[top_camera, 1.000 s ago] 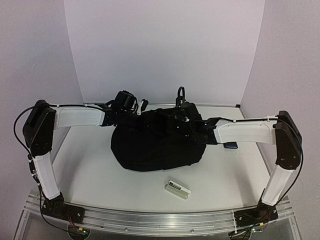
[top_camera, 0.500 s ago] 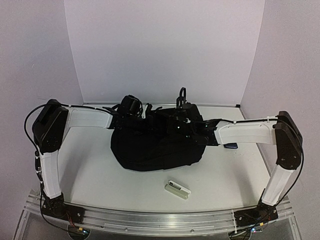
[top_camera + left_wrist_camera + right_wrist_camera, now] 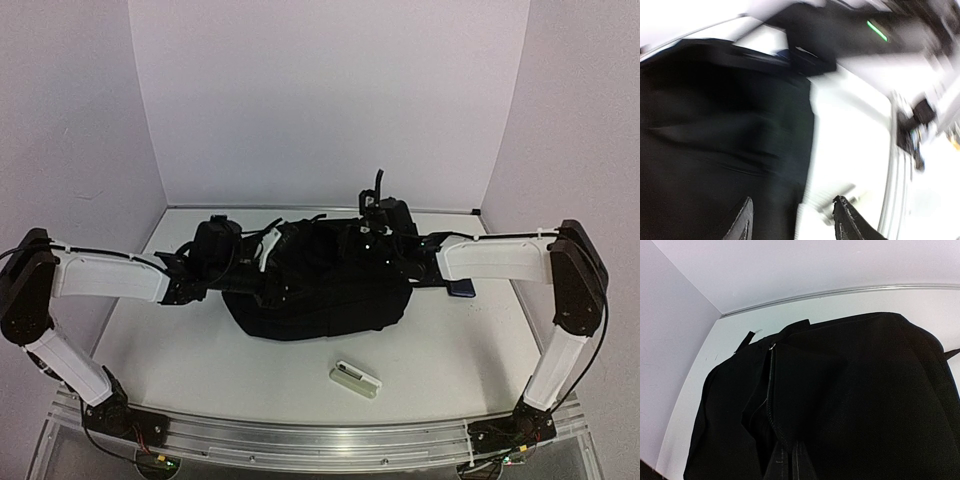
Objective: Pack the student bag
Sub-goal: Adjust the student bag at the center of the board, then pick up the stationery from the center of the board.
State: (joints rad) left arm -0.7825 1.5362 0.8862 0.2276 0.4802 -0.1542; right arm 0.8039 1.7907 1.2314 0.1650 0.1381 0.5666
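On the near bench (image 3: 180,350), a small white case (image 3: 355,379). Behind, mid-bench, the student bag (image 3: 320,295), slumped. At its left side, left end effector (image 3: 795,220) spread apart; on its far zipper edge, right end effector (image 3: 791,462) pinched together.

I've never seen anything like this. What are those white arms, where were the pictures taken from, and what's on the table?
These are two robot arms bolted to the near edge of a white table, each ending in a two-finger gripper. The wide picture comes from a camera above and behind them; the other two come from cameras on the wrists. A black backpack lies in the middle, with a small white object in front of it and a small blue thing at its right side. The left gripper is open and empty; its picture is blurred. The right gripper is shut at the bag's zip; whether it pinches cloth is unclear.
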